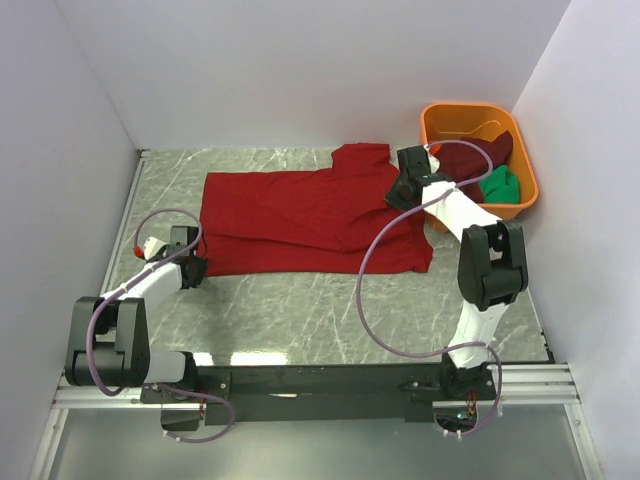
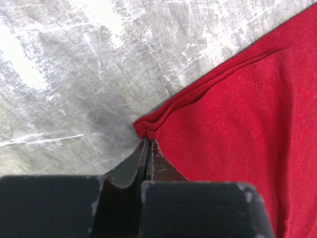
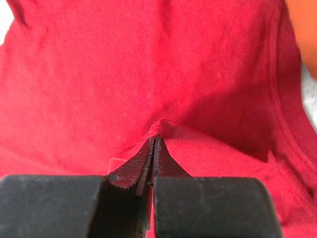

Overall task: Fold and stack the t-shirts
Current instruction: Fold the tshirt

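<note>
While right jaws pinch the red t-shirt (image 1: 300, 215), left jaws seemingly nip its corner.

Bright, even light with soft shadows; white glare streaks the marble table (image 2: 74, 99); close wrist foregrounds look blurred.

orange plastic tub (image 1: 462, 122) at far right corner, grey marble tabletop (image 1: 300, 305), white walls (image 1: 300, 70)

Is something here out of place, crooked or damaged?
Nothing looks damaged or spilled. The red t-shirt lies spread out, pinched at one corner by the left gripper and at the opposite end by the right gripper. The maroon t-shirt and green t-shirt sit crumpled in the orange tub.
</note>
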Available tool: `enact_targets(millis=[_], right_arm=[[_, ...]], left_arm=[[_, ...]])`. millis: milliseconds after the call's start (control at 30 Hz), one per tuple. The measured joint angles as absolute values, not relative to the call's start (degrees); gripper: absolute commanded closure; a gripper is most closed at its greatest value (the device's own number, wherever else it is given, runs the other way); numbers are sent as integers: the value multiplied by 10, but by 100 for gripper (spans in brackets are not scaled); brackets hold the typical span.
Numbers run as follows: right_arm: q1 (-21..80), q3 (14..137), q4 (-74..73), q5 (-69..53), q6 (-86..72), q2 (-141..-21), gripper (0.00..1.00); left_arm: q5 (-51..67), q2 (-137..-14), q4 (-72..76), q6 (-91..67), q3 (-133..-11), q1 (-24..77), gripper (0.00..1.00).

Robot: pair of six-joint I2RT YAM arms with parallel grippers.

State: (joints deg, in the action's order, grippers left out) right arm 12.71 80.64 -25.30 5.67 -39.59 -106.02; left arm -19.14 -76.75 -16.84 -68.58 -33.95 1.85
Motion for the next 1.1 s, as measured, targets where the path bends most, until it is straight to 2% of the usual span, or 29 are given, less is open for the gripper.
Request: enact_targets(millis=[467, 533, 567, 633, 667, 700, 767, 900, 1100], right_arm=[[90, 820, -161, 57, -426, -1066, 100], [87, 820, -151, 54, -428, -1073, 93], [86, 820, -149, 52, -429, -1079, 83], [84, 821, -151, 49, -429, -1091, 68], [84, 822, -153, 48, -429, -1099, 49], [84, 824, -153, 44, -425, -1103, 43], [91, 829, -161, 36, -418, -1105, 39], [90, 824, -181, 34, -413, -1087, 37], [90, 679, -191, 35, -406, -941, 37]], left_arm=[[-191, -768, -169, -684, -340, 18, 99], [-191, -768, -169, -684, -340, 18, 99], [-191, -768, -169, -684, -340, 18, 99], [-191, -768, -169, -684, -340, 18, 99], [-191, -768, -169, -684, -340, 18, 99], [-191, -768, -169, -684, -340, 18, 99], [-191, -768, -170, -684, -340, 18, 99], [-191, -768, -170, -684, -340, 18, 99], [-191, -765, -171, -684, -340, 18, 99]])
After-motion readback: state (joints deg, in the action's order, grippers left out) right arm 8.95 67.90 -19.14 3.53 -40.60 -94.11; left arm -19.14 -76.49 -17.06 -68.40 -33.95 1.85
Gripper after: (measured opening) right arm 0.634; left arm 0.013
